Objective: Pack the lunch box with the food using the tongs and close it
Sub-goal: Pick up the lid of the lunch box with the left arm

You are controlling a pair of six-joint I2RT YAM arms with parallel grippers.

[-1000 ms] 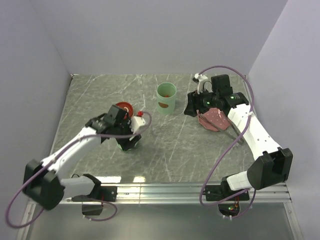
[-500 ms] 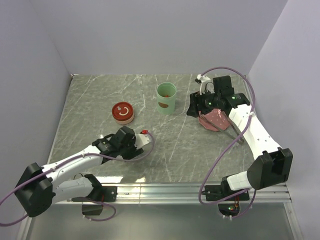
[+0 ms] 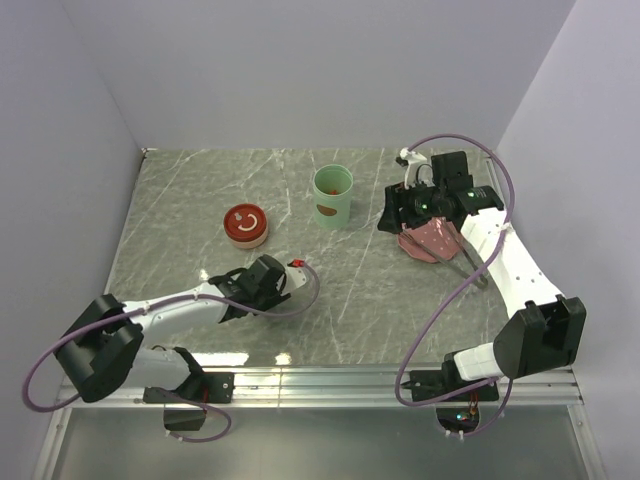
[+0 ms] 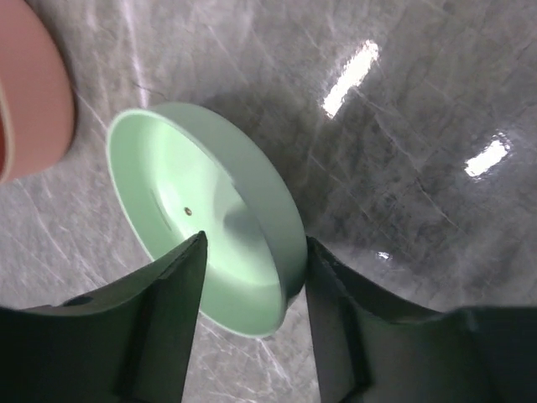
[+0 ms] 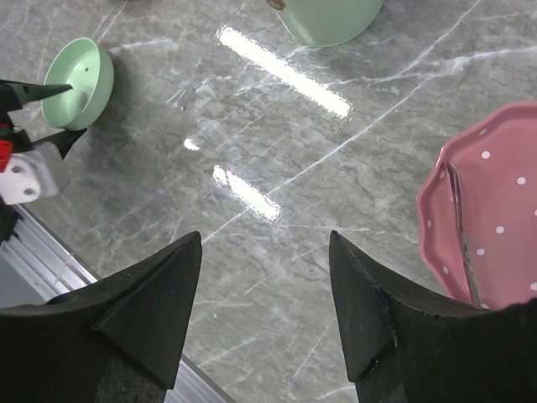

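The lunch box is a pale green cup (image 3: 332, 195) standing upright at the back middle of the table; its base shows in the right wrist view (image 5: 327, 17). Its green lid (image 4: 210, 243) stands tilted on edge between the fingers of my left gripper (image 4: 254, 243), which is closing on it low over the near-left table (image 3: 250, 292). The same lid (image 5: 80, 84) shows in the right wrist view. The thin silver tongs (image 5: 463, 239) lie across the pink plate (image 3: 432, 240). My right gripper (image 5: 265, 239) hangs open just left of the plate. Small orange-red bits of food show inside the lunch box.
A red round container (image 3: 245, 225) sits on the left side of the table, and its pinkish edge (image 4: 25, 101) shows in the left wrist view. The metal rail (image 3: 330, 380) runs along the near edge. Walls close in the left, back and right.
My left arm has dropped low. Its jaws have narrowed. The right gripper has drifted slightly right.
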